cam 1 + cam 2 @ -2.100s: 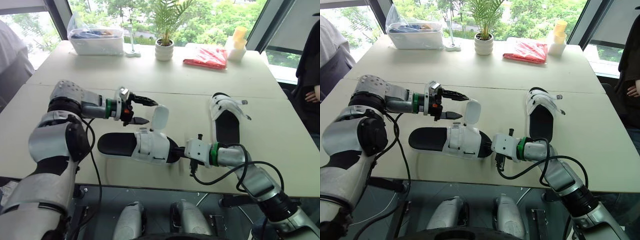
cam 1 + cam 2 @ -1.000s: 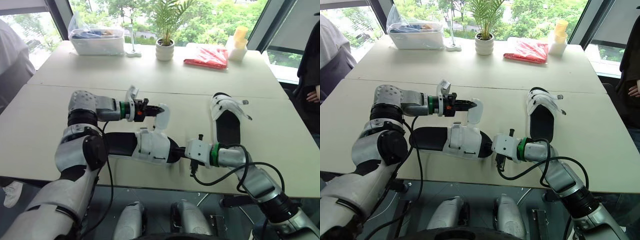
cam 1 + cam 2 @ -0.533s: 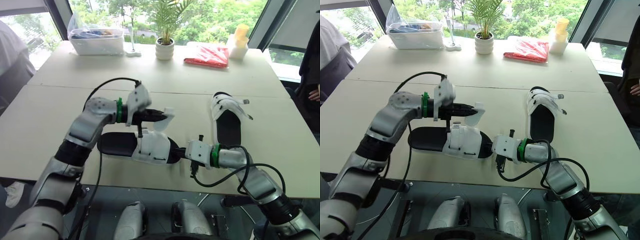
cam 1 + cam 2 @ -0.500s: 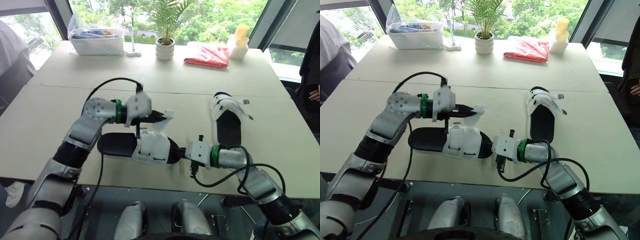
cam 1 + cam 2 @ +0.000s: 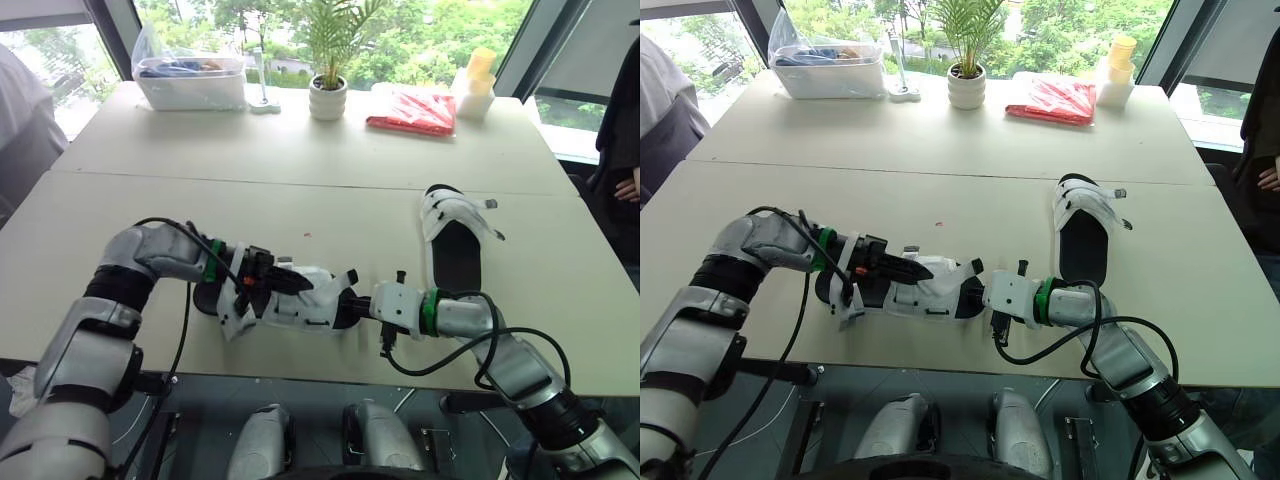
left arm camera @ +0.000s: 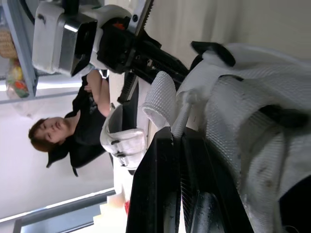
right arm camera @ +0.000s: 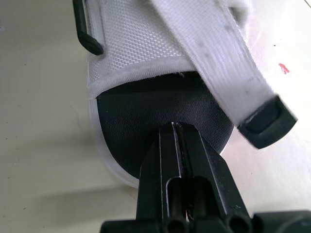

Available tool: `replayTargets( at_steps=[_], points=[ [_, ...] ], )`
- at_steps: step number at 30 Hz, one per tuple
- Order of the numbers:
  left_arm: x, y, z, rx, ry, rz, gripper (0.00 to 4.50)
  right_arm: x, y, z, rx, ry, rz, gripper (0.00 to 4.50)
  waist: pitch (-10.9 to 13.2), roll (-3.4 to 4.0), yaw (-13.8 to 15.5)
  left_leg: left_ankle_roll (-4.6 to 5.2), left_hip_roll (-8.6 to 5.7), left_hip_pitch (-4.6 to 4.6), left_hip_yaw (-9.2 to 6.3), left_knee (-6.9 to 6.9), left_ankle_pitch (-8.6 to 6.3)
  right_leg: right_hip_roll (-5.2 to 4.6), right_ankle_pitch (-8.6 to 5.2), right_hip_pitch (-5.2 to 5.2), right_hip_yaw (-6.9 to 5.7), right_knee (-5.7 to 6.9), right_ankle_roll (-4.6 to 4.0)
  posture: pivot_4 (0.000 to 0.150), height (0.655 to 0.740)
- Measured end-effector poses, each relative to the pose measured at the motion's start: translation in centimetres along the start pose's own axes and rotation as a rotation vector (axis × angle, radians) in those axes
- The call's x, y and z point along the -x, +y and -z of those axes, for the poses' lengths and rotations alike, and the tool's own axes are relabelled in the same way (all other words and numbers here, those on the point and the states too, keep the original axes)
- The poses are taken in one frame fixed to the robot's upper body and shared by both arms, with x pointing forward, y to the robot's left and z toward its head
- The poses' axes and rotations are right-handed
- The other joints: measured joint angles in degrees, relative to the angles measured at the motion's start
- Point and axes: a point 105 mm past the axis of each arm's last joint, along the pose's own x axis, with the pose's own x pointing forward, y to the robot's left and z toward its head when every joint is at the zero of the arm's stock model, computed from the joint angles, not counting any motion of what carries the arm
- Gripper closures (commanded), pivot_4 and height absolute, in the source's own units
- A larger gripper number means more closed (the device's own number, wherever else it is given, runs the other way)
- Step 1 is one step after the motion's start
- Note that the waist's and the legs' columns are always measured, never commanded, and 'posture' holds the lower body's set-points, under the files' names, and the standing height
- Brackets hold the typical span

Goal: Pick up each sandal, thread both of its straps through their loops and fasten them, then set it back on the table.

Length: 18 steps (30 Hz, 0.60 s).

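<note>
A: Left side, entry one. Where does the left gripper (image 5: 298, 284) sit?

B: Low over the near sandal (image 5: 318, 308), reaching in from its heel end. Fingers pressed together, pinching a white strap (image 6: 160, 97) above the upper.

A: And the sandal itself?

B: Lying along the near edge of the table (image 5: 300, 170), black heel to the robot's left, toe to its right. Sole appears to rest on the tabletop. The left gripper's white camera housing hangs at the sandal's near side, close to the heel.

A: Right gripper (image 5: 353, 301)?

B: At the toe. Fingers (image 7: 165, 145) closed tight on the black footbed, just short of the front band.

A: Further right?

B: Far sandal (image 5: 455, 245), flat on the table, well apart from both grippers, straps loose.
</note>
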Motion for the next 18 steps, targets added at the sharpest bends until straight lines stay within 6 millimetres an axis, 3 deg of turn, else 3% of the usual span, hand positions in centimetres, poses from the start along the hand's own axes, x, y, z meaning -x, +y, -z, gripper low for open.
replayTargets(
  at_steps=[4, 7, 15, 18],
  points=[
    [0.3, -0.7, 0.1, 0.048, 0.012, -0.021, 4.45, 0.0, 0.0, 0.0, 0.000, 0.000, -0.001, 4.50, -0.03, -0.02, -0.01, 0.02, 0.01, 0.04, 0.00, 0.02, -0.01, 0.01, 0.00, 0.06, -0.12, 0.00, 0.05, 0.150, 0.7241],
    [0.8, -1.2, 0.2, 0.100, 0.023, -0.043, 3.63, 0.0, 0.0, 0.0, 0.000, 0.000, -0.002, 4.50, -0.04, -0.03, 0.00, 0.03, 0.03, 0.06, -0.02, 0.03, -0.01, 0.01, 0.07, 0.12, -0.25, 0.01, 0.22, 0.150, 0.7241],
    [4.2, -1.8, 0.6, 0.299, 0.113, -0.060, 0.02, 0.0, 0.1, 0.3, -0.003, 0.010, -0.003, 4.50, -0.04, -0.03, -0.05, 0.13, 0.06, 0.53, -0.15, 0.06, -0.08, -0.17, 0.03, 0.70, -0.84, -0.09, 0.29, 0.150, 0.7241],
    [4.5, -3.0, 0.2, 0.481, 0.171, 0.008, 0.02, 0.0, 0.1, 0.3, -0.002, 0.011, -0.003, 4.50, 0.00, 0.03, -0.10, 0.15, 0.06, 0.60, -0.15, 0.06, -0.09, -0.20, -0.01, 0.76, -0.86, -0.10, 0.21, 0.150, 0.7241]
  ],
)
